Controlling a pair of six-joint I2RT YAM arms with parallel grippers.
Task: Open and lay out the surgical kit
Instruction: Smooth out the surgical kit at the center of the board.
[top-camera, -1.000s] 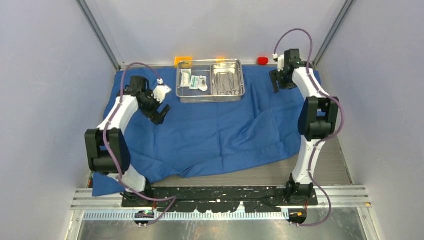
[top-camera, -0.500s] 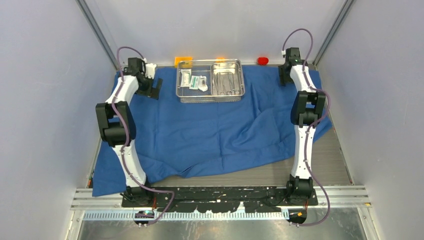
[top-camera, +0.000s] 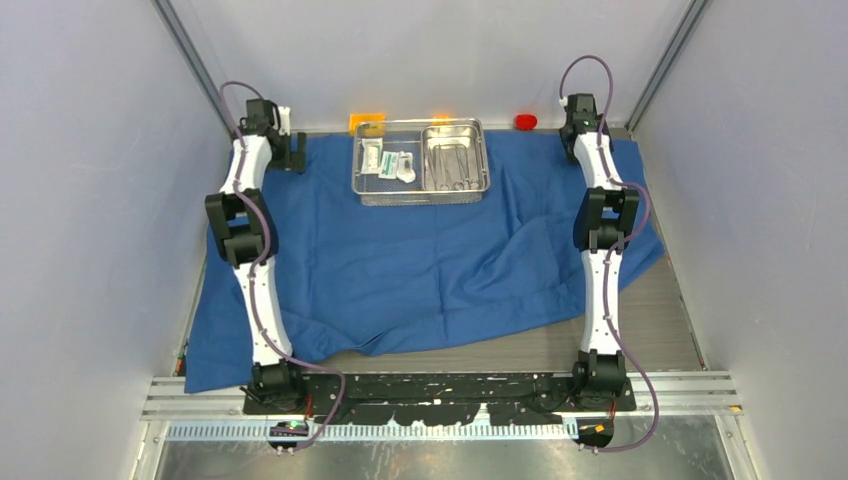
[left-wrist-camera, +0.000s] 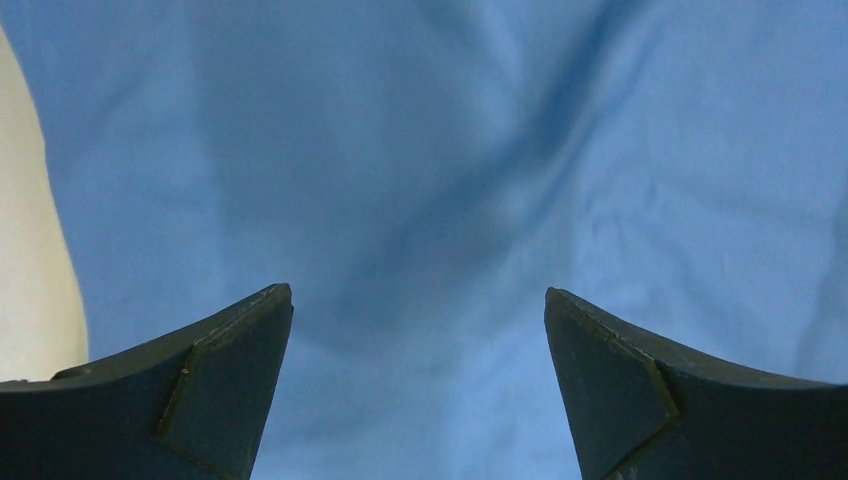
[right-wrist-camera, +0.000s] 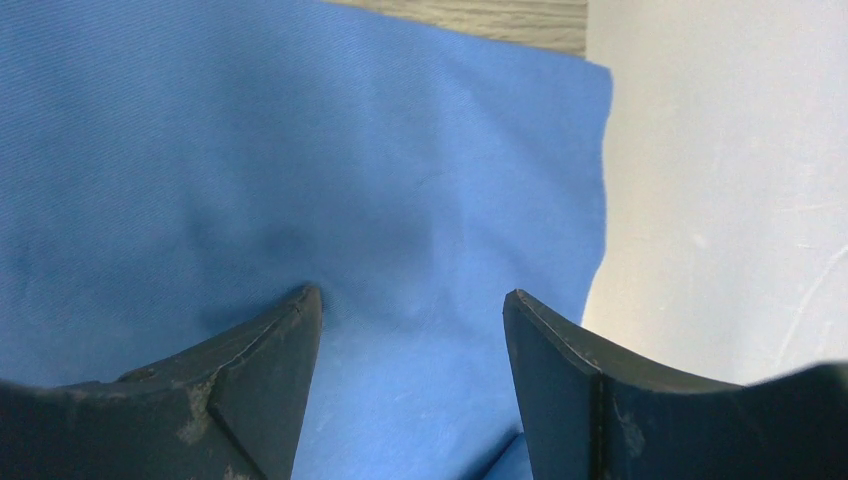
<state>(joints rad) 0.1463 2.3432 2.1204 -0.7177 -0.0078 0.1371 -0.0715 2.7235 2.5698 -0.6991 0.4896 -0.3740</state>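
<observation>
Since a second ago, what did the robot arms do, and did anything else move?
Both arms stretched away toward the back corners of the blue cloth: the left end effector went to the far left corner, the right end effector to the far right. Both are open, holding nothing. The cloth, wire-mesh basket and white packets stayed put.

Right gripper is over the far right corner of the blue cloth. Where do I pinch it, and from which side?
Take the blue cloth just inside its free corner edge, coming straight down from above with the open right gripper. It lies flat on the table, so nothing offers a sideways grip; closing on it should gather a fold.
</observation>
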